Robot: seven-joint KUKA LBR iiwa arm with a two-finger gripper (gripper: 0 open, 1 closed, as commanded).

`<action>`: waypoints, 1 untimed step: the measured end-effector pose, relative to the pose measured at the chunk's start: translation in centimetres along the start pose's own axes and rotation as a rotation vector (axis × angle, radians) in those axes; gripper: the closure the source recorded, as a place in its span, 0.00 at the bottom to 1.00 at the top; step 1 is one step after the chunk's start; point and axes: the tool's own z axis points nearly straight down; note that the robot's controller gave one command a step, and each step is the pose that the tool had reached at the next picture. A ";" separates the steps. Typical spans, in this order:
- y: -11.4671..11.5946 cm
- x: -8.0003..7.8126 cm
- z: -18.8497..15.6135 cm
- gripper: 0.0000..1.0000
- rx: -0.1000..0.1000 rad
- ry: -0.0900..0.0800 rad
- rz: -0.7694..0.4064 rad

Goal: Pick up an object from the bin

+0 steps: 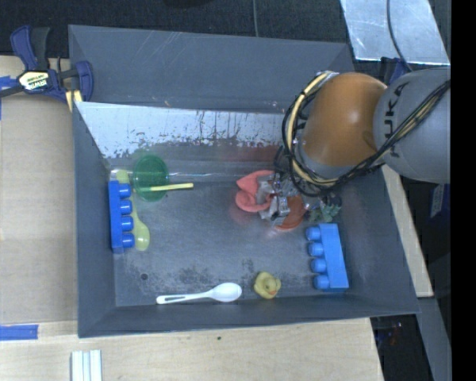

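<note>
Bin (222, 66): grey metal, sloped walls, flat floor with loose items, some apart and those at the left clustered together.

Arm: enters from the right, with an orange cover (341, 125) and looped cables at the wrist.

Gripper (274, 203): low over the floor, right of centre, down on or in a soft red-pink item. Whether it is open or closed cannot be told, as the wrist and cables hide much of it.

Red-pink item (250, 190): floppy and irregular, possibly a rubber or cloth piece. It lies right of centre, directly at the gripper and partly under it.

Blue block, right (327, 256): studded brick, just below and right of the gripper, near the right wall.

Blue block, left (120, 214): long studded brick, lengthwise along the left wall.

Green round piece (149, 175): upper left, beside the left block's top end. A yellow stick (173, 187) lies across it.

Pale yellow piece (141, 235): touching the left block's lower end.

White spoon (202, 295): near the front wall, bowl pointing right.

Yellow lump (266, 285): just right of the spoon's bowl.
</note>
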 end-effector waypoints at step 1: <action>-1.1 -0.8 0.7 1.00 -0.023 0.018 0.000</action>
